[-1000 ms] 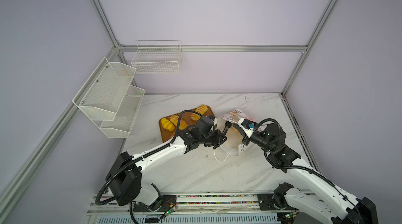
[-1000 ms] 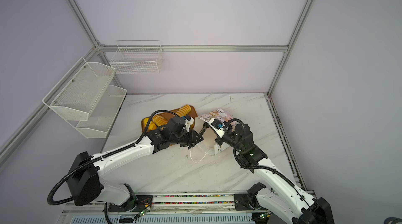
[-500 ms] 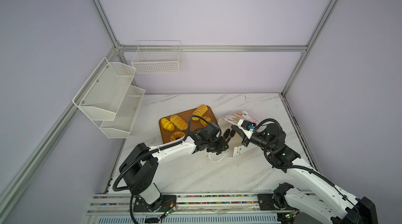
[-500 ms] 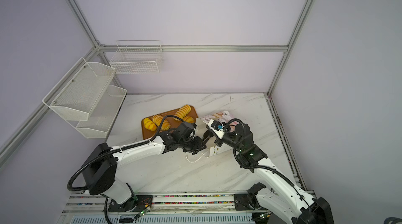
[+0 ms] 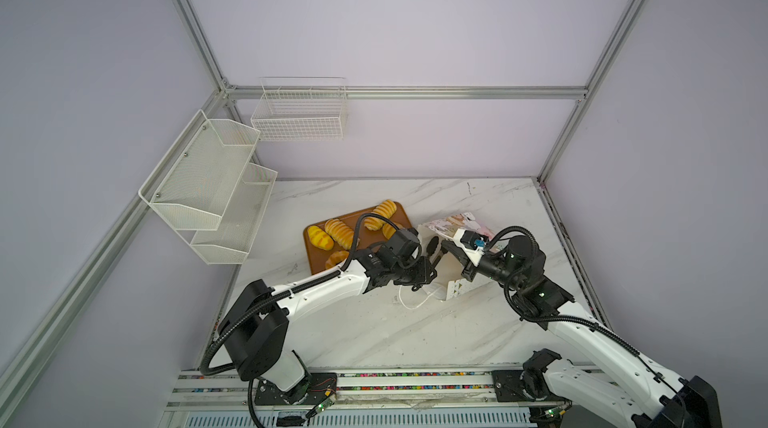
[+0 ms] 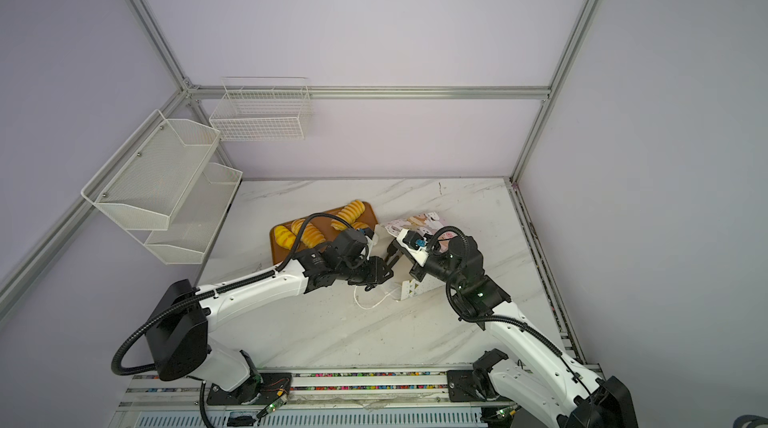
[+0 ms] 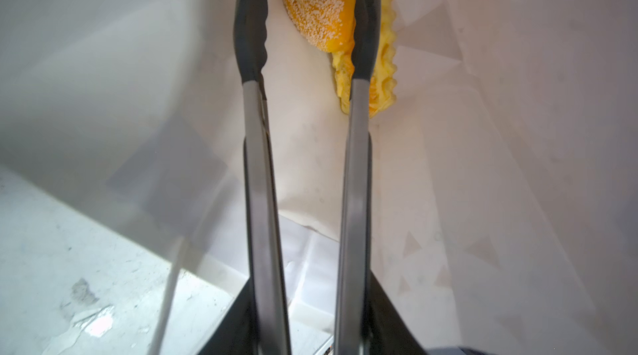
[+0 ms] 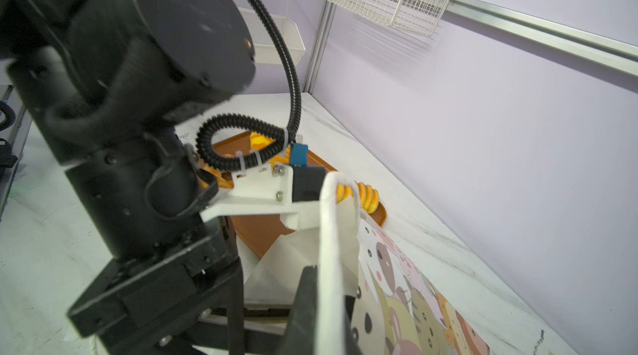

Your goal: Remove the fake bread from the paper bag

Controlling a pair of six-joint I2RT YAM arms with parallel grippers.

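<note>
Even, soft overhead light — top views sharp; wrist views blurred close-up, edges warped

The white-and-black left arm stretches low toward the middle, its long grey-tipped left gripper (image 7: 307, 22) parted (a clear gap between the fingers), while the bent right arm's black right gripper (image 8: 321, 301) stays clamped tight.

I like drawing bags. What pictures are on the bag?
Pastel cartoon animal faces on the bag, clearest in the right wrist view.
</note>
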